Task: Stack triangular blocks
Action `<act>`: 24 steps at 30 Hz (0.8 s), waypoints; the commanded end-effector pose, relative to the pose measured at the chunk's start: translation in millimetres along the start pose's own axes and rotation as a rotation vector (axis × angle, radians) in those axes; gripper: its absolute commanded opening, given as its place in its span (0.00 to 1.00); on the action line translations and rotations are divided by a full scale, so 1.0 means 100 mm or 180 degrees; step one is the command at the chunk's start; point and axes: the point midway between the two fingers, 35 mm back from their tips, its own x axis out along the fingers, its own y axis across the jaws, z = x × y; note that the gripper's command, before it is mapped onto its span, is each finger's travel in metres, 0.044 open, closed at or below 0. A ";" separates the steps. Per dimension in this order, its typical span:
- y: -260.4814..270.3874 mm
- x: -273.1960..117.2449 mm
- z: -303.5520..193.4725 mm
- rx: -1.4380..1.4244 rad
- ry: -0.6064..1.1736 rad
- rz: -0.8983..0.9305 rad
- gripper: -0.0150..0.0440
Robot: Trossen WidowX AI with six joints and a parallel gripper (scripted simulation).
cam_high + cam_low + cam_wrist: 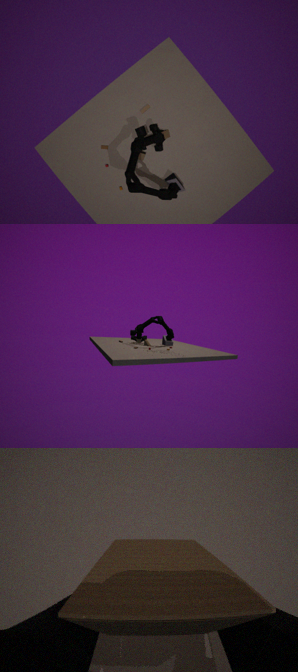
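One tan triangular block (166,133) (138,341) (155,593) is between the fingers of my gripper (162,136) (138,339) (157,585), which is shut on it. In the wrist view the block spans the gap between the dark fingers, and its far part extends beyond them. It is low at the table; whether it touches the table cannot be told. The other triangular block (142,156) (147,342) stands apart, closer to the arm's base, with its slope showing in the exterior view. The arm partly hides it in the top view.
A flat tan piece (145,108) lies beyond the gripper. A small brown piece (104,147), a red piece (107,165) (149,349) and an orange piece (120,188) (168,349) lie to one side. The arm's grey base (167,342) stands on the table (205,154) (192,355).
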 end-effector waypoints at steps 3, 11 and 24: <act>0.00 -0.01 0.02 -0.0003 -0.0001 0.0000 0.39; 0.00 -0.01 0.10 0.0008 0.0376 -0.0002 0.25; 0.00 0.00 0.36 0.0012 0.1445 0.0001 0.25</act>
